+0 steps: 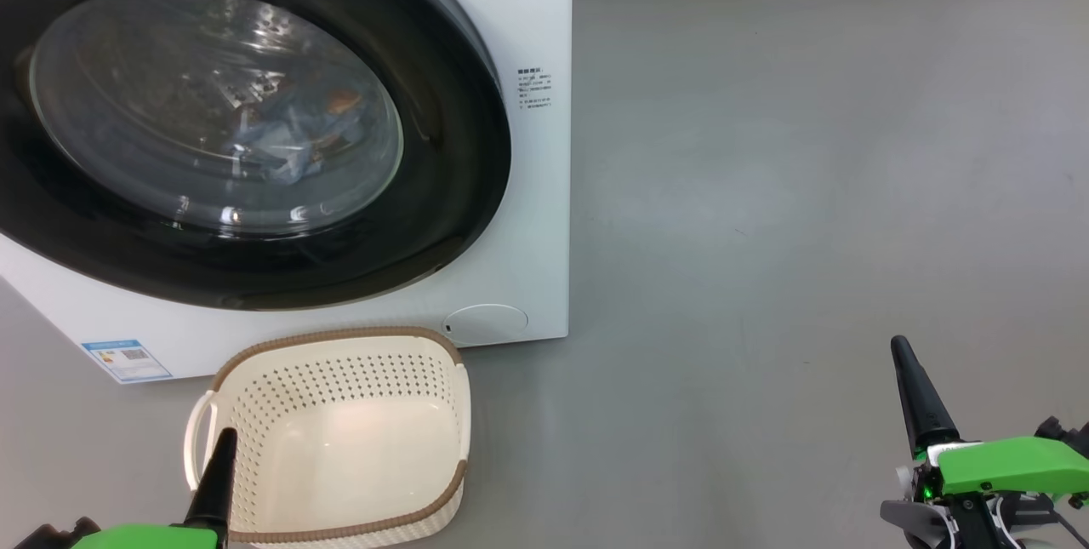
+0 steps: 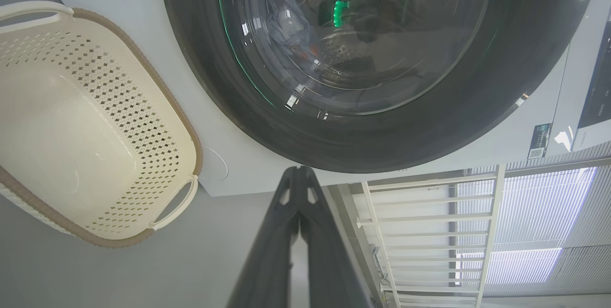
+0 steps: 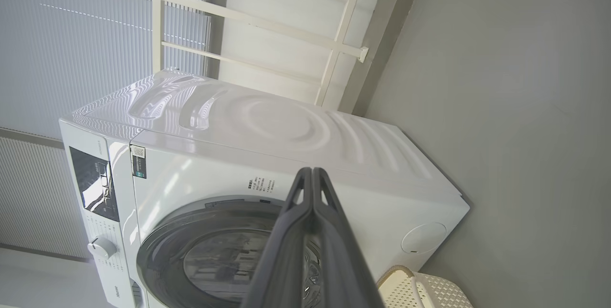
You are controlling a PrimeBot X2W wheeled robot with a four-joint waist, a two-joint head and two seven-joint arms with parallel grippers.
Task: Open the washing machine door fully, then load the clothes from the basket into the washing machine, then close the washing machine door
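Pinched together, empty: left gripper (image 1: 225, 437) by the basket (image 1: 332, 336), right gripper (image 1: 898, 345) well apart over the floor (image 1: 766, 191). On the washing machine (image 1: 536, 21), the washing machine door (image 1: 459, 149) sits closed — clothes (image 1: 298, 136) behind its glass.

A laundry corner, plain and bare: a white front-loading washing machine (image 3: 286, 131) stands on a smooth grey floor (image 1: 808, 191), with a cream laundry basket (image 1: 340, 379) just in front of it and a white rail rack (image 3: 267, 25) and pale vertical blinds (image 3: 71, 59) behind it (daylight shows through the slats)
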